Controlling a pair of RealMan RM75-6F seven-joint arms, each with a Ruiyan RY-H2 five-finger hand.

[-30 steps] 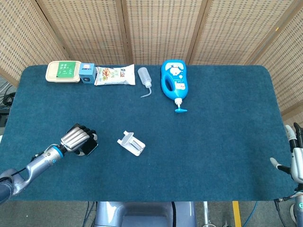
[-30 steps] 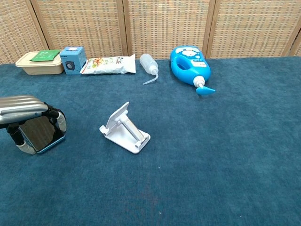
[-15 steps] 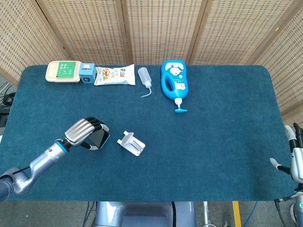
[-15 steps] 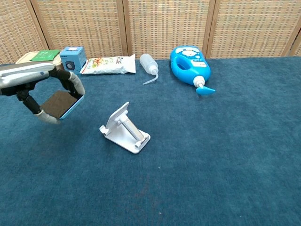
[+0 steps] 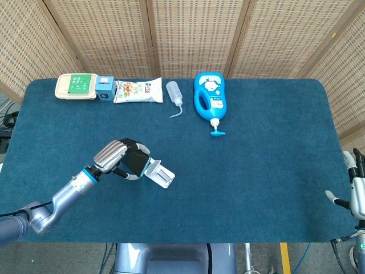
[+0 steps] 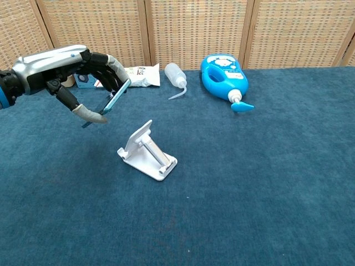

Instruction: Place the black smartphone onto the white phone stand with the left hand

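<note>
Holding the flat black smartphone (image 6: 113, 97) tilted above the tabletop, the left robot hand (image 6: 66, 69) hovered just left of the white folding plastic phone stand (image 6: 147, 152); a good placement would lower its bottom edge squarely into the stand's lip. The right robot hand (image 5: 355, 185) idled, fingers apart.

Bright, even light falls from above — shadows on the blue table (image 5: 256, 171) stay soft and short. Both views are sharp, with no glare.
</note>
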